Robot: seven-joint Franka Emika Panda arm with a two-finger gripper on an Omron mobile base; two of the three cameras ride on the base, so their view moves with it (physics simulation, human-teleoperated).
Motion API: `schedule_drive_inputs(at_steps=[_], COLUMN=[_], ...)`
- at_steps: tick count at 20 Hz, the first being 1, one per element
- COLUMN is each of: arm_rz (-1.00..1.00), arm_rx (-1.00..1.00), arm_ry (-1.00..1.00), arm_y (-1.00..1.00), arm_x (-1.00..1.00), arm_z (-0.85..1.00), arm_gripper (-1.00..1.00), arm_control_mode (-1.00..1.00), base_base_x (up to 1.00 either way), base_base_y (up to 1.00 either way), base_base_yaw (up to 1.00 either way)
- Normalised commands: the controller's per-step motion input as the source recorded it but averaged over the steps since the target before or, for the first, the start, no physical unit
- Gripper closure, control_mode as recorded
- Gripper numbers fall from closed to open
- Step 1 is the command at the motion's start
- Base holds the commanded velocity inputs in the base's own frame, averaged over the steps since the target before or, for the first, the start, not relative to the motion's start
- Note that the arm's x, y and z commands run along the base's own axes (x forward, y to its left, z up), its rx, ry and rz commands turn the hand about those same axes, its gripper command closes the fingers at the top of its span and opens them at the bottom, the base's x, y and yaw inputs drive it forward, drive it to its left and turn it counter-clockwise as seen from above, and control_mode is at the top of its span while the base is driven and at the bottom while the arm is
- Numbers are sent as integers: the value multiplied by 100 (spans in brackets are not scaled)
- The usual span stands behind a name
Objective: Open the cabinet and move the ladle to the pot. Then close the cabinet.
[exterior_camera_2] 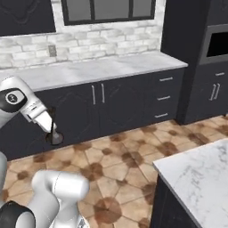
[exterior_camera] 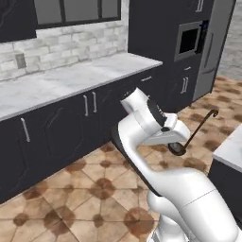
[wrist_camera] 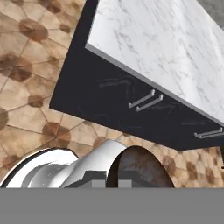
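**Ana:** Brown patterned floor tiles run between the long grey marble counter (exterior_camera: 61, 82) with black under-counter doors and a second marble-topped island (exterior_camera_2: 200, 173). Where is the slim dark ladle with the hooked handle (exterior_camera: 196, 130)?

**Ben:** At the end of the white arm, well off the floor. In the left base view its small round bowl sits low against the wrist, and the thin handle slopes up and away to the right, the hook at the top.

**Ana:** And the pincer (exterior_camera: 176, 142)?

**Ben:** Narrowed right down, apparently on the ladle near its bowl, though the wrist hides the fingertips. In the right base view the ladle (exterior_camera_2: 54, 129) hangs almost straight down from the hand, bowl lowest.

**Ana:** So which way does the low dark pot lie from it?

**Ben:** I cannot tell; no stove or pot is before these cameras. The hand view looks across at the island's edge and handles. My guess is that the base has to turn or drive before the long axis of the ladle can be lined up over anything.
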Motion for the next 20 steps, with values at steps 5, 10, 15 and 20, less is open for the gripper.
schedule_drive_inputs(at_steps=[5,10,15,20], arm_rz=[0,0,0,0], arm_rx=[0,0,0,0], arm_ry=[0,0,0,0], arm_y=[0,0,0,0], arm_x=[0,0,0,0], arm_z=[0,0,0,0], arm_gripper=[100,100,100,100], arm_control_mode=[100,100,100,100], base_base_x=[63,70,81,82], base_base_y=[26,34,38,19], base_base_yaw=[-45,-48,-45,-42])
